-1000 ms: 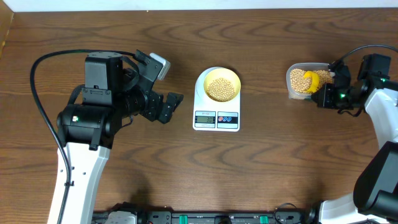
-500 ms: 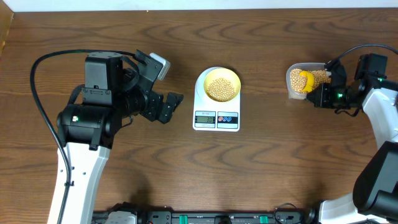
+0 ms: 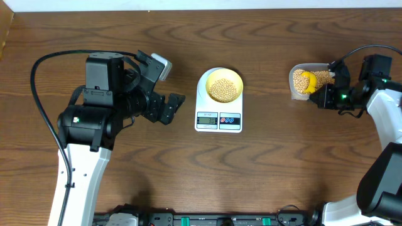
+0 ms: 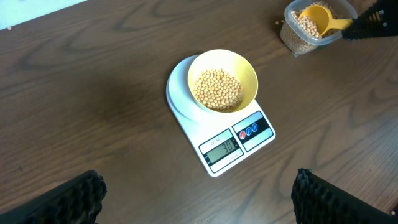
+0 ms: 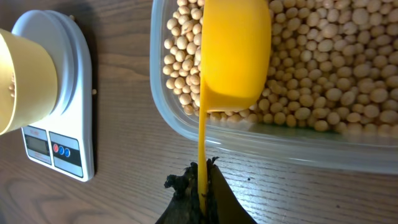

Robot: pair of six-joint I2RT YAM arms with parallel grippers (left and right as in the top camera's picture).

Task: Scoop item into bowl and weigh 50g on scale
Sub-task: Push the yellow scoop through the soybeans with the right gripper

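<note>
The pale yellow bowl [image 3: 239, 81] [image 4: 247, 73] stands on the white scale [image 3: 218, 113] [image 4: 193, 127] and holds a layer of tan beans [image 3: 224, 90] [image 4: 216, 91]. At the right, a clear container [image 3: 293, 88] [image 5: 160, 106] is full of more beans [image 5: 323, 62]. My right gripper [image 3: 327, 95] [image 5: 203, 180] is shut on the thin handle of the yellow scoop [image 3: 306, 80] [image 5: 235, 56]. The scoop's cup lies tilted over the beans at the container's left end. My left gripper [image 3: 164, 86] [image 4: 199, 199] hangs open to the left of the scale, holding nothing.
The scale's display [image 4: 222, 148] and its red and blue buttons [image 4: 249, 130] face the table's front edge. A black cable [image 3: 44, 94] loops round the left arm. Brown wooden table [image 3: 276, 169] lies all round.
The scoop and my right gripper have shifted slightly left, so the cup is over the left part of the container. The left arm, bowl and scale have not moved.
</note>
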